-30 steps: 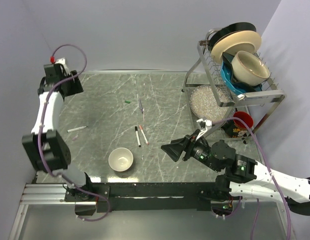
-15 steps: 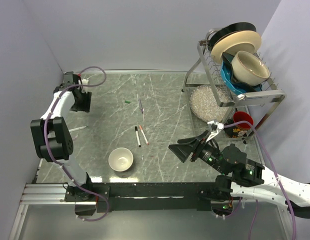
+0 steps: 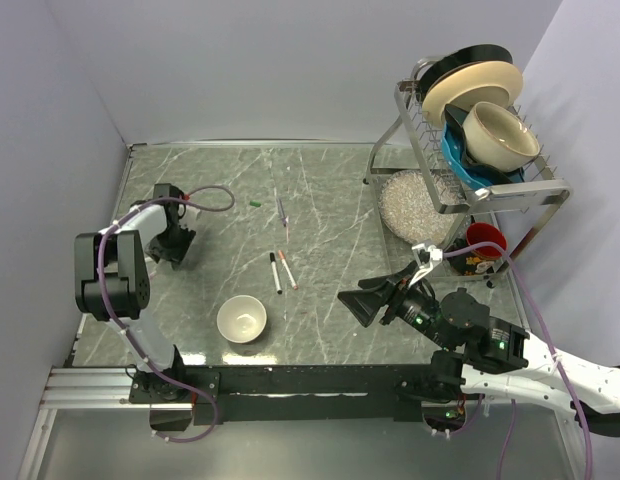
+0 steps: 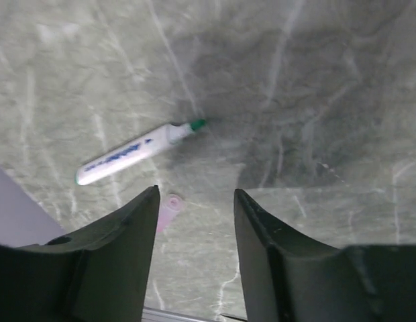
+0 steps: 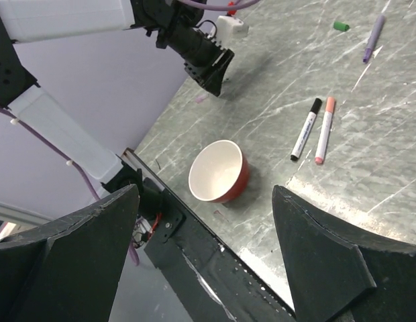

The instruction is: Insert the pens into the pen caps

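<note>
while left gripper (image 4: 194, 194) hung low by green-tipped pen (image 4: 136, 151), jaws stood spread, empty; pen lay flat on table (image 4: 315, 80) just beyond jaws. right gripper (image 5: 204, 191) spread, idle. step judged: reaching for pen. next: straddle barrel, close; green cap (image 3: 255, 203) lay well apart.

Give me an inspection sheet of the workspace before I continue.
Surface: grey marbled table.
Job's things: green-tipped pen lying just beyond the left jaws; black-ended pen and pink-ended pen side by side mid-table; green cap alone farther back; small pink piece, perhaps a cap, by the green-tipped pen.
Clutter: purple pen-like item, bowl, dish rack with crockery, red cup.
Grippers: left gripper open, low over the table; right gripper open, empty.
Cables: purple cable on each arm, off the pens.
Surroundings: plain walls; nothing else seen.
</note>
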`<control>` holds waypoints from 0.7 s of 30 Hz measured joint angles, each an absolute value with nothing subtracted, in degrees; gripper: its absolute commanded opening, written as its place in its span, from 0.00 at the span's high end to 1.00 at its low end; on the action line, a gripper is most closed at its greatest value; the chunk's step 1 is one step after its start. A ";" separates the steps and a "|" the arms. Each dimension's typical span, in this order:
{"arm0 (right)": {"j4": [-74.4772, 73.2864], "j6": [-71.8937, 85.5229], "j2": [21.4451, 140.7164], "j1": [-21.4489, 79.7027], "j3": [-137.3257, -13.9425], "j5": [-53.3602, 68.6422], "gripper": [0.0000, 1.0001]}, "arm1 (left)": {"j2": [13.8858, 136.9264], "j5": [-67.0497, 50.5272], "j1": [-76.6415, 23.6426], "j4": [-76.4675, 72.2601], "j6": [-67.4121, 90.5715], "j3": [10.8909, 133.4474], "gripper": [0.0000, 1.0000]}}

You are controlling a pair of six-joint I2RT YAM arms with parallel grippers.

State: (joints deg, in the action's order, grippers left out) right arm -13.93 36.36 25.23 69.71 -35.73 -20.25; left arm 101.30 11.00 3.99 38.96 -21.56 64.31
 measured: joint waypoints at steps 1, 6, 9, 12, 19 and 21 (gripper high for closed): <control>-14.02 36.32 25.19 69.71 -35.73 -20.36 0.12 | 101.32 11.29 3.99 38.65 -21.87 64.49 0.51; -14.41 36.23 24.51 69.71 -35.73 -21.04 0.11 | 103.11 12.45 3.84 37.39 -23.09 67.18 0.50; -14.35 36.10 24.45 69.69 -35.73 -21.52 0.11 | 103.35 13.08 3.60 36.29 -23.86 67.40 0.50; -14.17 36.10 24.80 69.65 -35.73 -21.61 0.11 | 103.35 13.76 3.55 35.09 -24.86 67.18 0.49; -14.28 35.66 28.53 69.49 -35.73 -21.58 0.11 | 104.81 13.58 3.95 32.45 -25.82 66.74 0.52; -14.31 35.46 29.17 69.49 -35.73 -21.61 0.10 | 105.19 13.65 4.05 32.08 -26.04 66.61 0.58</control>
State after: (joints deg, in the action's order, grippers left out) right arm -14.31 35.46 29.17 69.49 -35.73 -21.61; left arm 105.19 13.65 4.05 32.08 -26.04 66.61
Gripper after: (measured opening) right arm 0.893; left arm 0.481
